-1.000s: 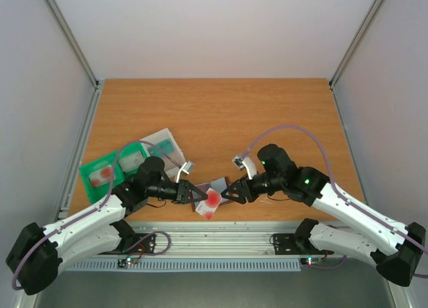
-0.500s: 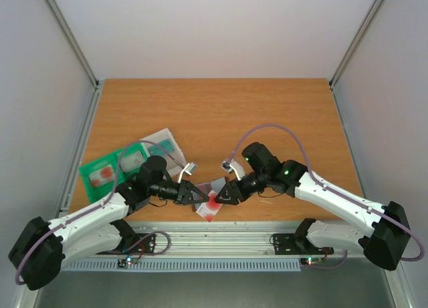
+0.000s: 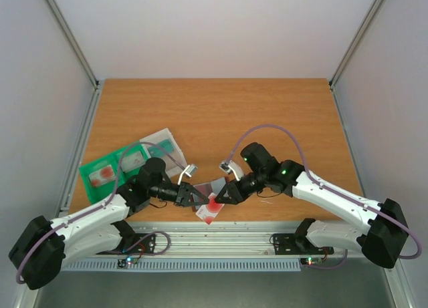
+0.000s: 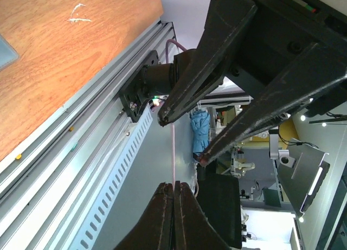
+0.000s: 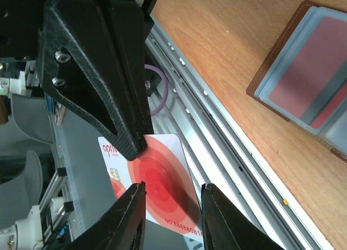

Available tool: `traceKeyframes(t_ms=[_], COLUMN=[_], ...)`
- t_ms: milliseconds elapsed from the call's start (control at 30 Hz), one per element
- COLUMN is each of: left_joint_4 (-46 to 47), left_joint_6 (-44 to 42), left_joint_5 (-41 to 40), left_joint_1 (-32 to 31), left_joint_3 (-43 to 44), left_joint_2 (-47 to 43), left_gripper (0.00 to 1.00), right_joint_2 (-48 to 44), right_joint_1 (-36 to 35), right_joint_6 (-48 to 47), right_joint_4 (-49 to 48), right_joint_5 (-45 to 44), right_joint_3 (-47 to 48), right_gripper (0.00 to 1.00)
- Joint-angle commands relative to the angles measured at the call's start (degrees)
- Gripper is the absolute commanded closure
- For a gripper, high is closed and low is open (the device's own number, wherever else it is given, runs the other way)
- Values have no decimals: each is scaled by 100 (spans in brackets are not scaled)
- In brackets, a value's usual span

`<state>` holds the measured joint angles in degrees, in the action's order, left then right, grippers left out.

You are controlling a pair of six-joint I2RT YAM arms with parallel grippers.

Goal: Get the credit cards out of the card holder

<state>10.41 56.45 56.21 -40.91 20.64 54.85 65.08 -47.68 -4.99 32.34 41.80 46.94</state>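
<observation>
My left gripper (image 3: 198,200) is shut on a white credit card with red rings (image 3: 210,208) and holds it over the table's near edge. In the left wrist view the card (image 4: 173,152) shows edge-on between the closed jaws of the left gripper (image 4: 173,184). My right gripper (image 3: 223,195) is open, its fingers on either side of the card (image 5: 162,193) without touching it; in its wrist view the right gripper (image 5: 172,186) faces the card. The card holder (image 3: 214,184) lies open on the table, brown-edged, with red-faced cards in its grey-blue pockets (image 5: 314,71).
A flat green tray (image 3: 100,162) holding a card lies at the left. A translucent grey box (image 3: 162,143) lies beside it. The metal rail (image 3: 221,231) runs along the table's near edge, under the held card.
My right arm has swung left and brought its open jaws around the card. My left gripper has kept hold of the card, which still sits over the edge.
</observation>
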Motion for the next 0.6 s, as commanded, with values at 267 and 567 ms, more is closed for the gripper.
traceKeyframes(t_ms=[267, 567], left_joint_4=[640, 277], left_joint_6=[82, -155], left_joint_5=[197, 145], left_joint_1=[-12, -11], left_joint_3=[-144, -110], left_joint_2=[-269, -440], left_gripper=[100, 100], right_joint_2=[221, 99], right_joint_1=[-15, -8], right_joint_6=[182, 366], right_joint_4=[-249, -418], right_joint_5=[196, 464], right_joint_3=[-33, -22], right_gripper=[69, 83])
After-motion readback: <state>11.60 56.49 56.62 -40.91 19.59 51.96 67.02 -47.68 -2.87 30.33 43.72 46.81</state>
